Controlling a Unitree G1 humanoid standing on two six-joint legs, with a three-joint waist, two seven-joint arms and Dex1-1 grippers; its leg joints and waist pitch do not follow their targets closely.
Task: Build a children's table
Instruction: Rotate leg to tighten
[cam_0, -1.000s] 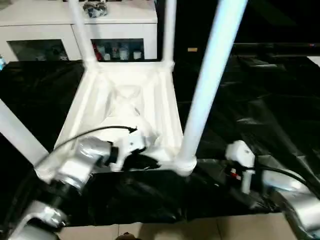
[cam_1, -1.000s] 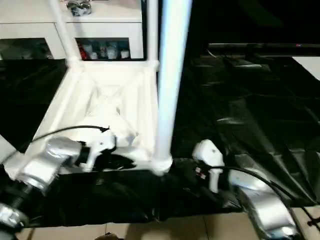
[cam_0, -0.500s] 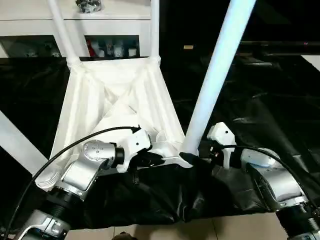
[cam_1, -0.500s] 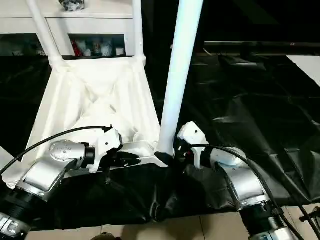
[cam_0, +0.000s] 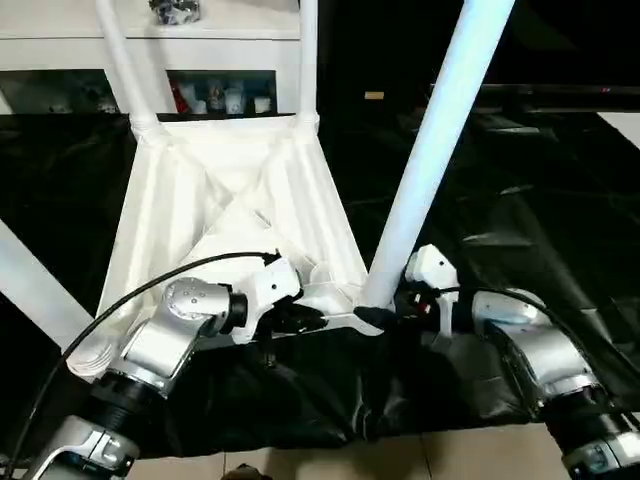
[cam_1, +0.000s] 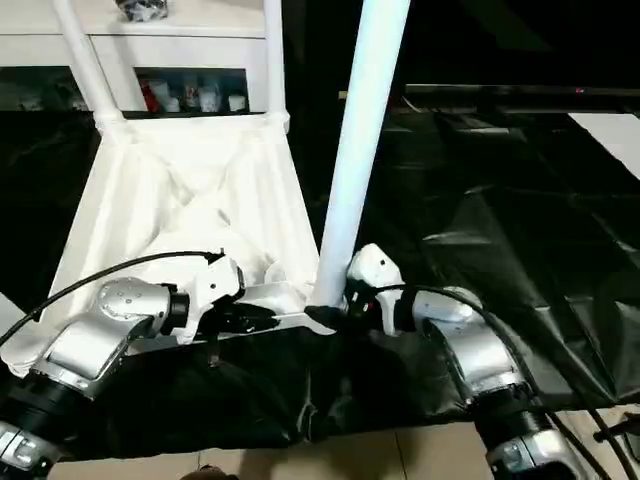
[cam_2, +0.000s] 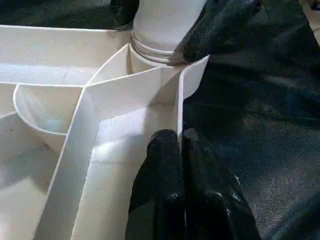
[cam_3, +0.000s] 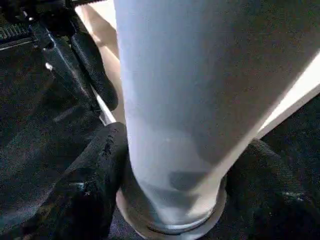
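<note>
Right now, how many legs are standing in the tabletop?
4: two at the far corners, left and right; one at the near right corner, gripped at its base; one at the near left.

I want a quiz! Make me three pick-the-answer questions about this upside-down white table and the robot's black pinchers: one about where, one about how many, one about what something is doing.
1. Where is the right gripper?
A. at the base of the near white plastic leg
B. on the white cabinet
C. on the floor

2. How many legs stand in the white rimmed tabletop?
A. one
B. two
C. four

3. What is the left gripper doing?
A. wide open
B. shut on the tabletop's rim
C. holding a leg

Answers:
1 A, its fingers sit either side of that leg.
2 C, one rises from each corner.
3 B, its fingers pinch the thin wall.
</note>
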